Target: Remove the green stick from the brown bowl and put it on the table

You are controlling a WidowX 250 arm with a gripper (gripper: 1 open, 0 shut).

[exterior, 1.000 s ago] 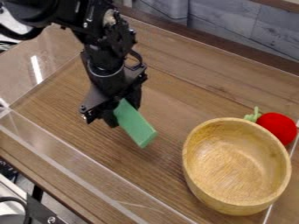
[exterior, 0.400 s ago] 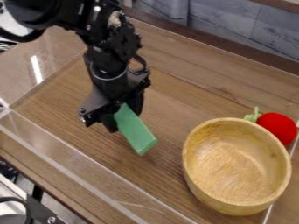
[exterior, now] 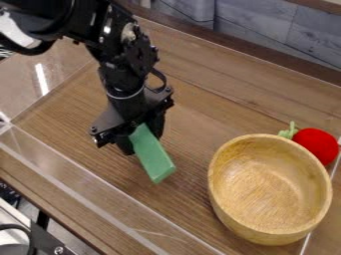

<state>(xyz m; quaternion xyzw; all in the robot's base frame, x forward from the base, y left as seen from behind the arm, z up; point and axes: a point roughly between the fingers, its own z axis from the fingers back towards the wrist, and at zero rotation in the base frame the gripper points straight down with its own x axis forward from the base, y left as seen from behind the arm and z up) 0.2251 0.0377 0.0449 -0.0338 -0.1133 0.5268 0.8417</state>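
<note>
The green stick (exterior: pixel 154 155) hangs tilted just over the table (exterior: pixel 200 115), its lower end near or on the wood, left of the brown bowl (exterior: pixel 272 188). My gripper (exterior: pixel 131 133) points almost straight down and is shut on the stick's upper end. The black fingers (exterior: pixel 104 131) hide that end. The bowl sits at the right front and nothing shows inside it.
A red strawberry toy (exterior: pixel 316 144) with green leaves lies behind the bowl at the right edge. Low clear acrylic walls (exterior: pixel 80 189) border the table at the front and left.
The stick has swung a little, its lower end now nearer the front of the table. The gripper has rolled slightly and moved slightly lower, still gripping the stick.
</note>
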